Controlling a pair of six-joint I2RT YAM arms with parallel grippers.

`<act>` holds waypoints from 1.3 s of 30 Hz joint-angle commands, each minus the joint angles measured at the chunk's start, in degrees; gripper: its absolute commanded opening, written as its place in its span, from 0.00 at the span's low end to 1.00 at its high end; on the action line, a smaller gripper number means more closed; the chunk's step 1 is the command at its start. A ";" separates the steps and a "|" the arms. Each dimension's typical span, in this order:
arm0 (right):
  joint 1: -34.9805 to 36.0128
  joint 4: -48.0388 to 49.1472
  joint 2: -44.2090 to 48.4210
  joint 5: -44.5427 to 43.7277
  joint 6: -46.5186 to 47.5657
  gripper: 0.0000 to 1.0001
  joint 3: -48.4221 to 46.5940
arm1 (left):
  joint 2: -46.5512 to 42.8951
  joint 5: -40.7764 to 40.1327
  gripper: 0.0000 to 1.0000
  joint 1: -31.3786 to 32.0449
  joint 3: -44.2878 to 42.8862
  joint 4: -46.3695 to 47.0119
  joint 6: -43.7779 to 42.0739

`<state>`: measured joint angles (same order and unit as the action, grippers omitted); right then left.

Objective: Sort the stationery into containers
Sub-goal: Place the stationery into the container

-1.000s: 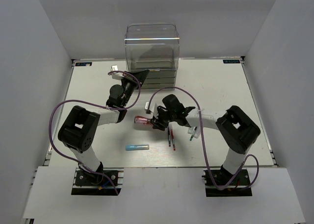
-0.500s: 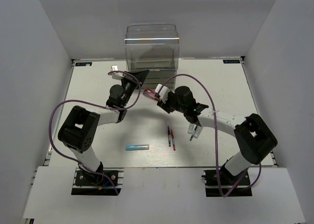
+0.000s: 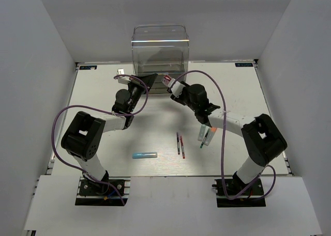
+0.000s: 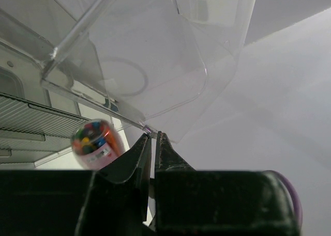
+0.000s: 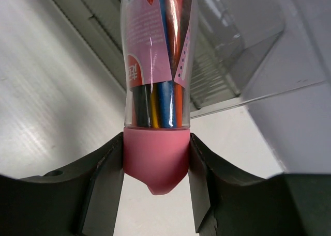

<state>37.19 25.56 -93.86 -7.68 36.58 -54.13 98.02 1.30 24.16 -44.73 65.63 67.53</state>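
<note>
— Change since a second back? Left side first.
— Left gripper (image 4: pixel 153 135) hasn't moved. Jaws pinched together on a thin clear edge of the tall clear plastic drawer organiser (image 3: pixel 160 45) (drawer lip or flap, cannot tell). The mover is the right gripper (image 5: pixel 155 166): it was low over mid-table, now it's up at the organiser's front, just right of the left one.
— Carrying what?
— Jaws clamped on the pink cap end of the stubby clear cylinder of coloured pens (image 5: pixel 155 65). The cylinder is off the table, in the air just before the drawer stack, nose toward it. The left wrist view catches it too.
— Meaning?
— Pick and carry look done. Putting it in is what's left, I'd judge.
— Containers?
— Upper see-through compartment looks empty from above. Drawer contents can't be made out.
— Still loose?
— On the white table (image 3: pixel 103 91): light blue stick (image 3: pixel 144 155) front-left, thin purple and red pens (image 3: pixel 179 144) centre, bunch of markers with a green pen (image 3: pixel 205 137) beside the right forearm.
</note>
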 commanded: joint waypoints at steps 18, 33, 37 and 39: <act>-0.10 19.61 -7.82 -8.31 22.22 0.00 -8.62 | -2.13 -0.60 0.02 0.09 -2.73 4.16 -0.55; -0.10 25.24 -13.10 -7.00 37.34 0.00 -9.77 | -1.60 -0.60 0.02 0.09 -3.26 4.68 -0.03; -0.10 25.23 -13.89 -6.64 39.62 0.00 -9.68 | -1.60 -0.60 0.02 0.09 -3.26 4.69 -0.03; -0.19 26.63 -14.50 -7.17 41.55 0.00 -9.68 | -1.60 -0.60 0.02 0.09 -3.26 4.69 -0.03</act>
<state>37.15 44.60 -107.61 -14.66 74.46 -61.21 98.04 1.34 24.23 -45.50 66.50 67.99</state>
